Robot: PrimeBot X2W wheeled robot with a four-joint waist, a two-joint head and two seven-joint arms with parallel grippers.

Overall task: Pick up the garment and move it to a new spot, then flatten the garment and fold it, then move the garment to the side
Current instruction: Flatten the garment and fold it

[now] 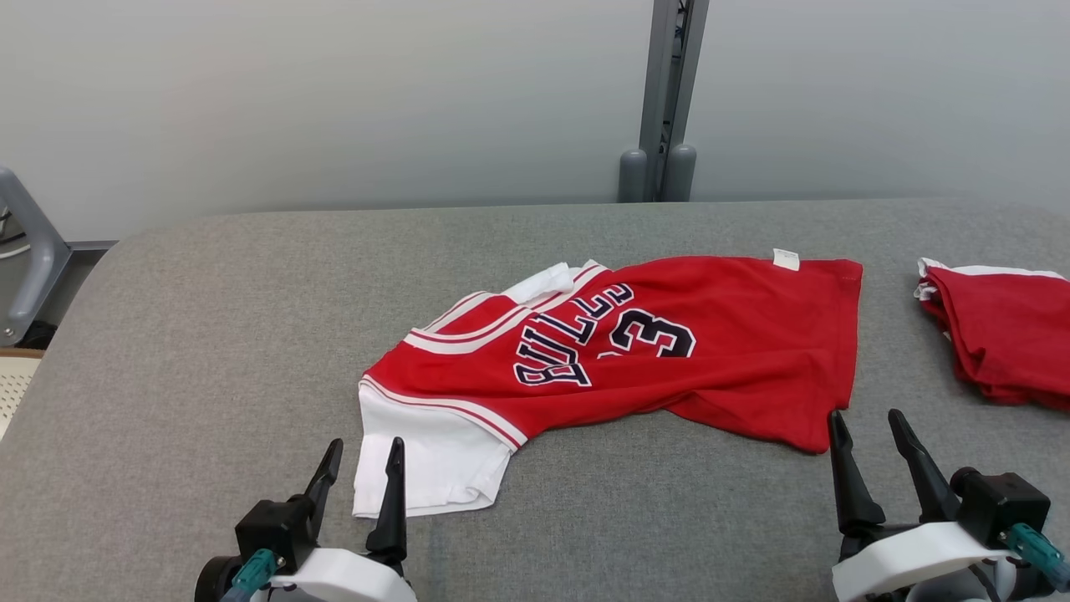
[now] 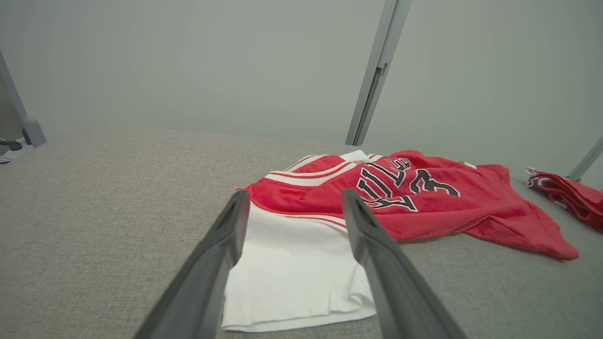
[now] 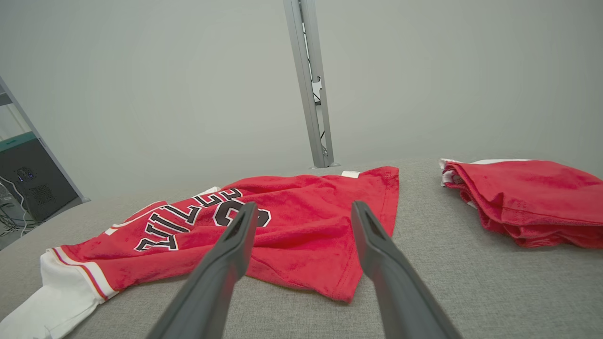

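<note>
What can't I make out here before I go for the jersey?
- Red pile, head view: cut off by the right edge; item count unclear.
- White tag on the jersey hem, head view: too small to read.
- White fabric by the collar, head view: mostly tucked under red cloth; sleeve or lining unclear.

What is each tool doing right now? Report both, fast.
Left tool: open, empty, near the white sleeve of the red jersey.
Right tool: open, empty, near the jersey's hem corner.
</note>
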